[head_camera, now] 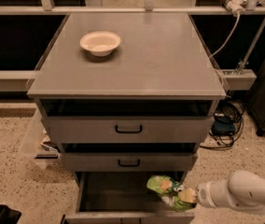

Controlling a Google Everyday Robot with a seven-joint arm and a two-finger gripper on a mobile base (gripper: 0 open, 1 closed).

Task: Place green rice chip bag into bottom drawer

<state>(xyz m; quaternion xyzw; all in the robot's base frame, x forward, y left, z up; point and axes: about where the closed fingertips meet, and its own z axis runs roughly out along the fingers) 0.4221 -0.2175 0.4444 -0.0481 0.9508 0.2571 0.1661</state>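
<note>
While the bottom drawer (114, 195) is sitting open, your gripper (189, 197) is hovering at its right edge, clenching the green rice chip bag (166, 190) by one end; bag is hanging over the drawer's right side, probably for release inside.

Glossy bag (166, 190) in end effector (187, 197), matt drawer (123, 216)

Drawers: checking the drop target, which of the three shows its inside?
The bottom drawer, lowest, dark interior exposed; the top drawer and middle drawer sit further in. The claw holds the green rice chip bag over its right side.
</note>
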